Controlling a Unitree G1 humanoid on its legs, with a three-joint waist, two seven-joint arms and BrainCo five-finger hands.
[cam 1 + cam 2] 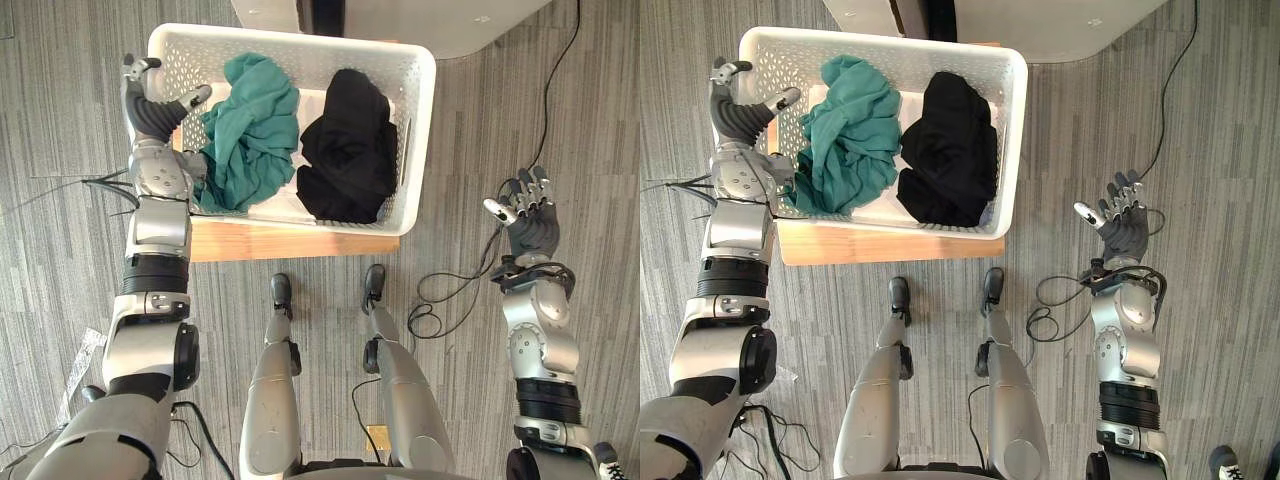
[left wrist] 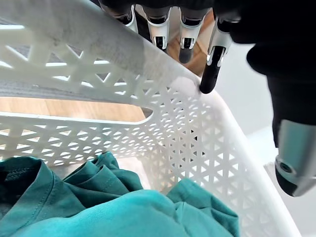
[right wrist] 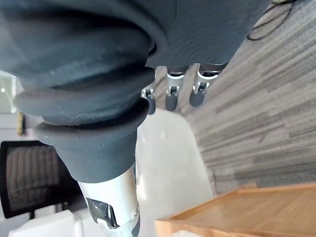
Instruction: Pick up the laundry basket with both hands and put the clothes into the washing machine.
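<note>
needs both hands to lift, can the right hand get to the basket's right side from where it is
Probably yes: the right hand hangs open over the carpet, apart from the laundry basket, and only carpet lies between it and the basket's right wall.

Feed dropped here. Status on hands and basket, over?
Left hand open, straddling left rim of basket. Right hand open, apart from basket, over floor. Basket on wooden table, teal garment, black garment inside. Nothing blocking right hand's reach.

no legible text, label or number on anything
</note>
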